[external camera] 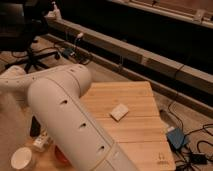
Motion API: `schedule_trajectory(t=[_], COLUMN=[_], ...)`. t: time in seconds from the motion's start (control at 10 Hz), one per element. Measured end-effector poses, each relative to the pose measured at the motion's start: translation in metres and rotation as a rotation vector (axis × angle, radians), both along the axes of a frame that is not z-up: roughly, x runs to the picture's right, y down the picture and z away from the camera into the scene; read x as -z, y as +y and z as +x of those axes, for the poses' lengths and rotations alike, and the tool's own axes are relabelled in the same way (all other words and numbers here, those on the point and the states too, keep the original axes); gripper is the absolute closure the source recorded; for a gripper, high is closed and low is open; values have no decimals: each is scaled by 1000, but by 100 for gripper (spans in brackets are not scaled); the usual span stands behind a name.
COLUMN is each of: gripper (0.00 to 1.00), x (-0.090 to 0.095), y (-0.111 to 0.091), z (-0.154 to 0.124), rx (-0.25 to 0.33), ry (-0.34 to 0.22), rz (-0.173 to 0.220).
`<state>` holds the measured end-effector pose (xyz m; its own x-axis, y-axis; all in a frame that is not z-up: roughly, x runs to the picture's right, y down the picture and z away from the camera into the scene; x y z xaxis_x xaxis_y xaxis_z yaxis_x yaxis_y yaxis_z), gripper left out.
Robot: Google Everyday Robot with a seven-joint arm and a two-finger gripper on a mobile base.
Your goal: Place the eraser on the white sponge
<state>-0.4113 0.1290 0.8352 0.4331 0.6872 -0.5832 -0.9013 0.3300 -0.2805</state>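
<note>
The eraser (35,126) lies in the lower left of the frame, a small black oblong on the left end of the wooden table (137,95), its long side running roughly up and down the picture. Nothing holds it, and it is not on the white sponge (119,111). The sponge sits well apart from it, a little right of the frame's centre, flat on the bare wood and turned at a slant to the table's edges, with nothing on top of it.

Between the two runs the robot's white arm (67,117), which fills most of the left and lower middle of the picture. It is a thick rounded link with a row of small dark holes, coming up from the bottom edge and bending toward the left edge of the frame. It hides part of the table. The gripper is out of sight, either behind this arm or past the frame's edge, so whether it is spread, pressed together or pinching anything cannot be told.

Just below the eraser lies a white tube (41,143), and below that, in the lower left corner, stands a round white cup (22,158). A sliver of something reddish-brown (59,156) shows at the arm's lower edge.

Off the table's right side, a small blue box (176,137) with cables rests on the floor. A dark office chair (31,59) stands in the upper left, and a long low ledge (150,62) crosses the frame behind the table
</note>
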Motion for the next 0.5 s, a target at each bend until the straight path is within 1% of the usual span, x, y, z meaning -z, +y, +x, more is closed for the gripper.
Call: schedule_trajectory(t=[0.1,0.5], gripper=[35,35], x=[-5,-11], y=[8,23], z=[-4,-3], rx=[-3,-24], ry=[8,31], rz=[-7,-24])
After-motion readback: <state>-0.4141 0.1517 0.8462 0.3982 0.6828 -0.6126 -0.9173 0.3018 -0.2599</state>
